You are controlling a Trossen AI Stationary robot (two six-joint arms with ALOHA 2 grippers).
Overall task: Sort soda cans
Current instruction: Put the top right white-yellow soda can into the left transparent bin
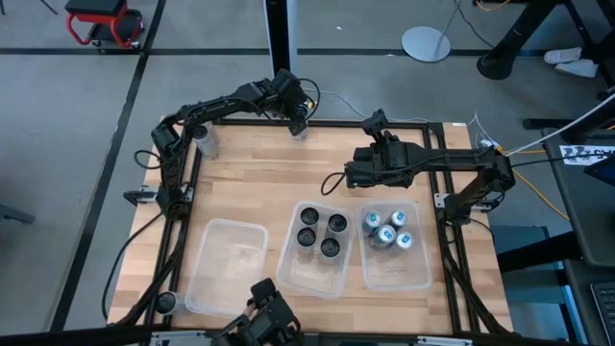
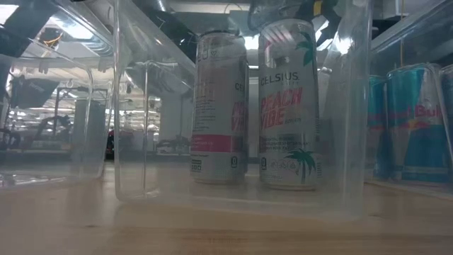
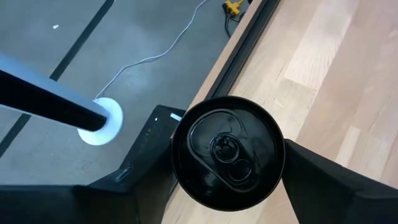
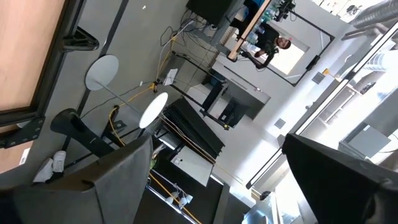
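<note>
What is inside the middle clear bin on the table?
The middle clear bin holds four black-topped cans, standing upright at its far end. The low view shows pale Celsius labels on two; the others are hidden behind them. The bin's near half looks bare.

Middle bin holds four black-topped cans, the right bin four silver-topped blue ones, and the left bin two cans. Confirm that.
Not quite: the left bin holds no cans, as the high view shows. The middle bin does hold four black-topped cans, and the right bin four silver-topped blue cans.
</note>
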